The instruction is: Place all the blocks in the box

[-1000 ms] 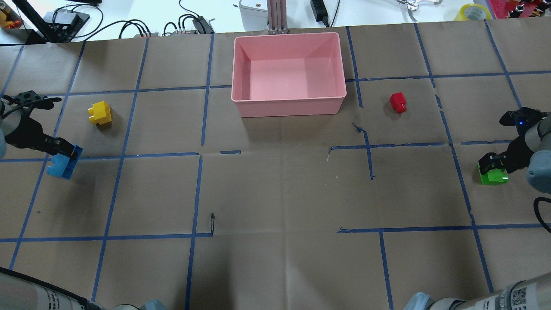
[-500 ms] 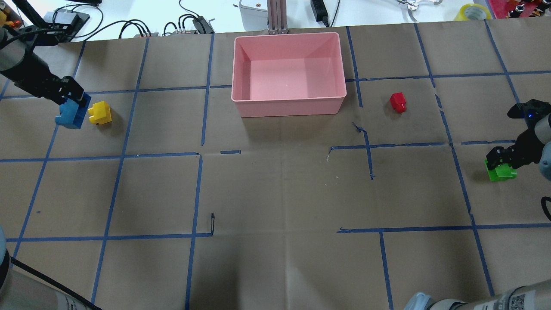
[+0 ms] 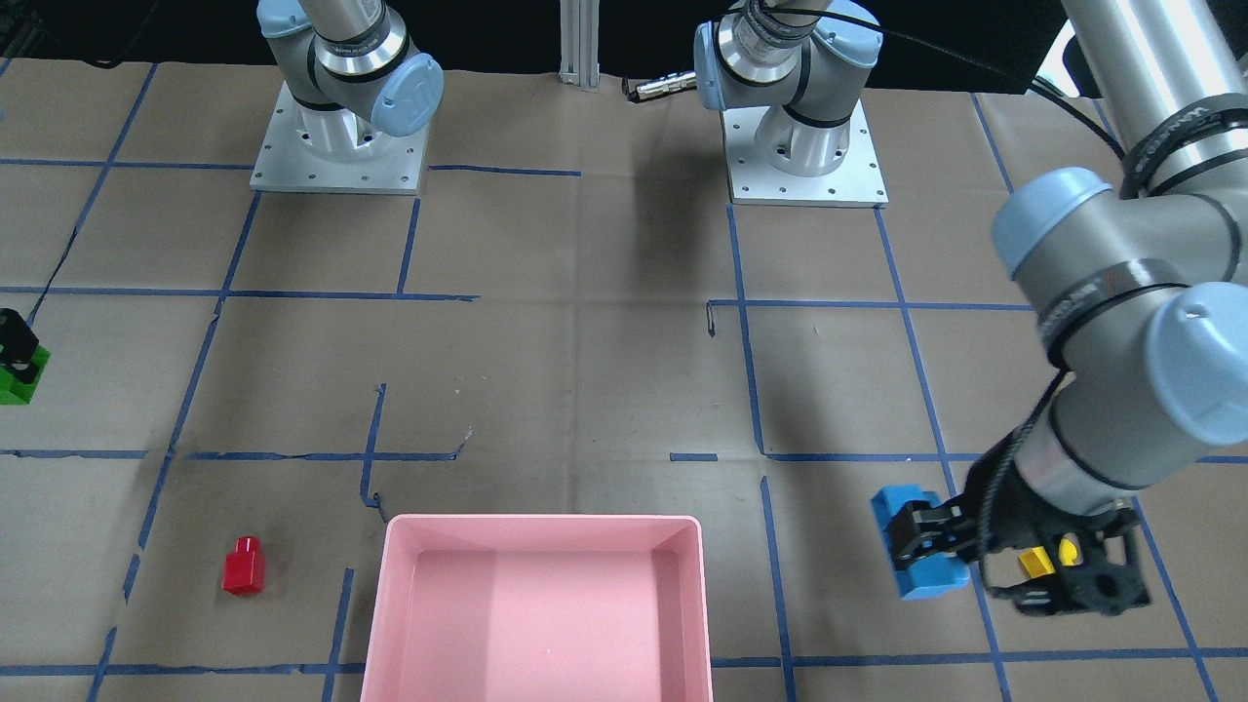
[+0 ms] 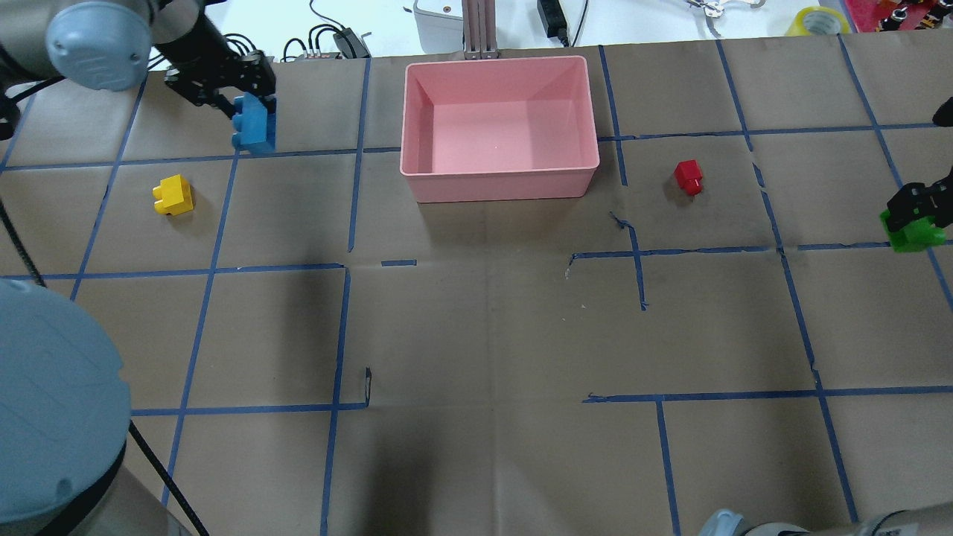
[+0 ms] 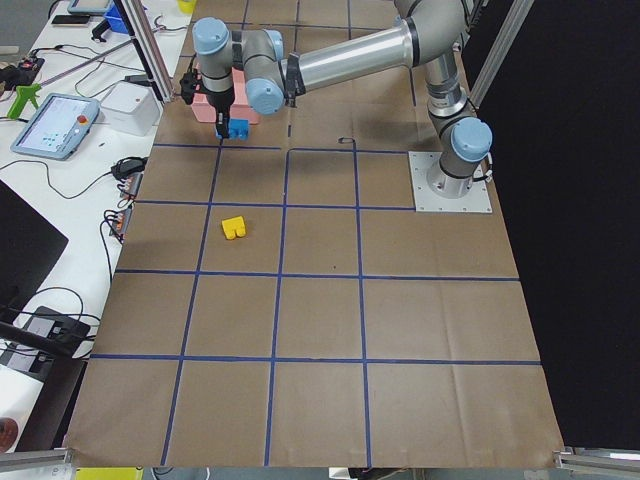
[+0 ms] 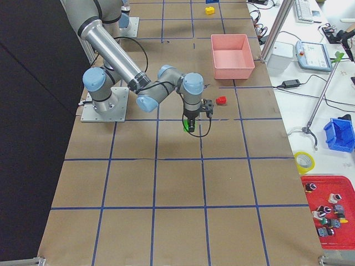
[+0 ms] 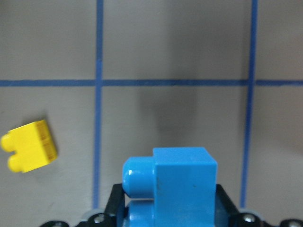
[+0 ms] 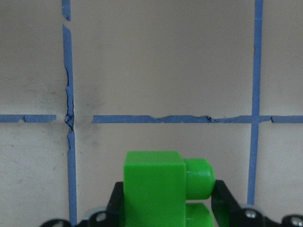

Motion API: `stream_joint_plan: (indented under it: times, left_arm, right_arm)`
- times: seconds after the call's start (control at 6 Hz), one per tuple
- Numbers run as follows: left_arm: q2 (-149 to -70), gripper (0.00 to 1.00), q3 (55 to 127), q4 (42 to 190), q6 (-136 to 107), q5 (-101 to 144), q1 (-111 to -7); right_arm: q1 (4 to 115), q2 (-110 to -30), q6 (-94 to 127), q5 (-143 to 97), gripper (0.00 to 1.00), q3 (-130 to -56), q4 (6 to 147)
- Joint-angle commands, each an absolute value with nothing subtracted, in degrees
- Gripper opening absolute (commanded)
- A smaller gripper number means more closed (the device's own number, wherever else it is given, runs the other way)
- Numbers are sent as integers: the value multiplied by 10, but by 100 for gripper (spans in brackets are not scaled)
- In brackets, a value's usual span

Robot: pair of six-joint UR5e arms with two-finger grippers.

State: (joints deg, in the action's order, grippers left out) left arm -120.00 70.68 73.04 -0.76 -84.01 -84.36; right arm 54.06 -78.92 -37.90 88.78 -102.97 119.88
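My left gripper (image 4: 248, 112) is shut on the blue brick (image 4: 254, 131) and holds it above the table, left of the pink box (image 4: 499, 186). The blue brick also shows in the left wrist view (image 7: 170, 189) and the front view (image 3: 915, 546). The yellow brick (image 4: 173, 195) lies on the table below and to the left of it. My right gripper (image 4: 913, 210) is shut on the green brick (image 4: 914, 235) above the table, right of the red brick; the brick also shows in the right wrist view (image 8: 156, 189). The red brick (image 4: 689, 177) lies right of the box. The box holds nothing.
Brown paper with a blue tape grid covers the table. Cables and power units (image 4: 342, 41) lie beyond the far edge, with a tape roll (image 4: 819, 20) at the far right. The two arm bases (image 3: 336, 146) stand on the robot's side.
My left gripper carried the blue brick away from the robot and rightwards, past the yellow brick, towards the box. My right gripper moved the green brick outwards and farther from the robot.
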Motion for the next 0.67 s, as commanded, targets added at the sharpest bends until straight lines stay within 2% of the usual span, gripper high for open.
stream_joint_plan:
  times: [0.0, 0.17, 0.5]
  left_arm:
    - [-1291, 0, 568, 738, -218, -843, -971]
    - [-1341, 0, 502, 741, -283, -848, -1009]
    - [-1399, 0, 490, 730, -290, -882, -1022]
  right_arm:
    - [587, -778, -381, 847, 3, -947, 1150]
    - [608, -763, -381, 823, 3, -929, 1151]
    - [676, -726, -377, 811, 4, -867, 1151]
